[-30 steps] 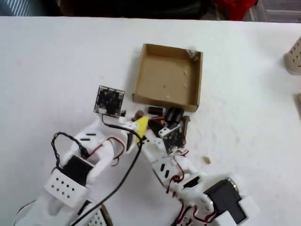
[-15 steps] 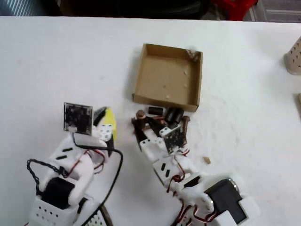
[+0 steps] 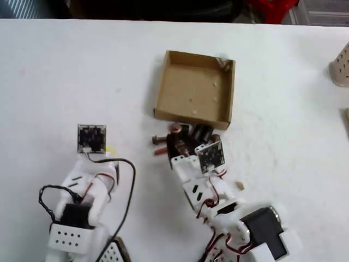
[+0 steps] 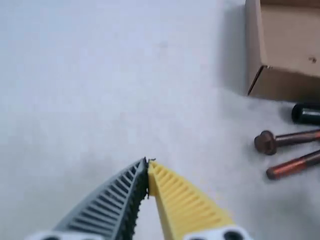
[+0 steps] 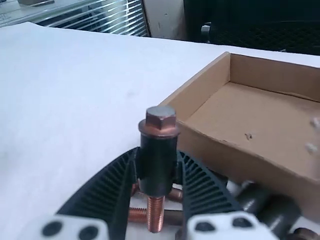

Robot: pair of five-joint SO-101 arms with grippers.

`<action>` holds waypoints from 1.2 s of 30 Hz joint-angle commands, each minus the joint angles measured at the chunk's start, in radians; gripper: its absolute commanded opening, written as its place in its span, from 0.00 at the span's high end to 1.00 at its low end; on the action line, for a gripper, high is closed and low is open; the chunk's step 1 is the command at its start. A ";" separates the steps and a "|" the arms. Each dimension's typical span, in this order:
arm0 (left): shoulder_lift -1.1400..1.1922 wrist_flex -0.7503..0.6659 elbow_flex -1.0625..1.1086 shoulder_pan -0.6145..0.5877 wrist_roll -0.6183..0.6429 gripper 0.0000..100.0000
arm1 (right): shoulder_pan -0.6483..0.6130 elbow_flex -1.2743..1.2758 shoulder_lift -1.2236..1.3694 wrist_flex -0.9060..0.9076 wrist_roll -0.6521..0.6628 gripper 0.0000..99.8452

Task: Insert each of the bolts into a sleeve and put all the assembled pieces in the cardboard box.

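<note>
The right gripper (image 5: 157, 157) clamps a black cylindrical sleeve (image 5: 158, 172) carrying a copper hex bolt (image 5: 160, 125), whose shank tip sticks out below. The left gripper (image 4: 148, 167) is closed and empty over the white table (image 4: 100, 75). The window blinds (image 5: 100, 17) stand behind.

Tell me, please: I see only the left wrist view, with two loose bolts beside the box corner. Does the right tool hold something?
Observer: Yes. The right tool is shut on a black sleeve, held upright, with a bolt through it, head up.
Operator: Is any piece in the box already?
Observer: No. The cardboard box has no bolt or sleeve inside.
Operator: Are more sleeves on the table?
Observer: Yes, spare sleeves lie close by the box's near wall.
</note>
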 commanded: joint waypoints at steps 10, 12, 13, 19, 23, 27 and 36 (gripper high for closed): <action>-0.015 0.069 0.061 -0.019 -0.186 0.98 | 0.183 -0.002 -0.377 0.325 -0.005 0.98; -0.015 0.121 0.061 -0.019 -0.307 0.98 | 0.208 -0.003 -0.455 0.401 -0.005 0.98; -0.015 0.143 0.061 -0.019 -0.351 0.98 | 0.220 -0.006 -0.496 0.443 -0.005 0.98; -0.015 0.180 0.061 -0.019 -0.414 0.98 | 0.283 -0.180 -0.696 0.888 -0.005 0.98; -0.015 0.180 0.061 -0.027 -0.416 0.98 | 0.291 -0.367 -0.742 1.168 -0.005 0.98; -0.015 0.175 0.061 -0.074 -0.416 0.98 | 0.291 -0.526 -0.740 1.296 -0.005 0.98; -0.015 0.173 0.061 -0.082 -0.417 0.98 | 0.292 -0.778 -0.688 1.446 -0.002 0.98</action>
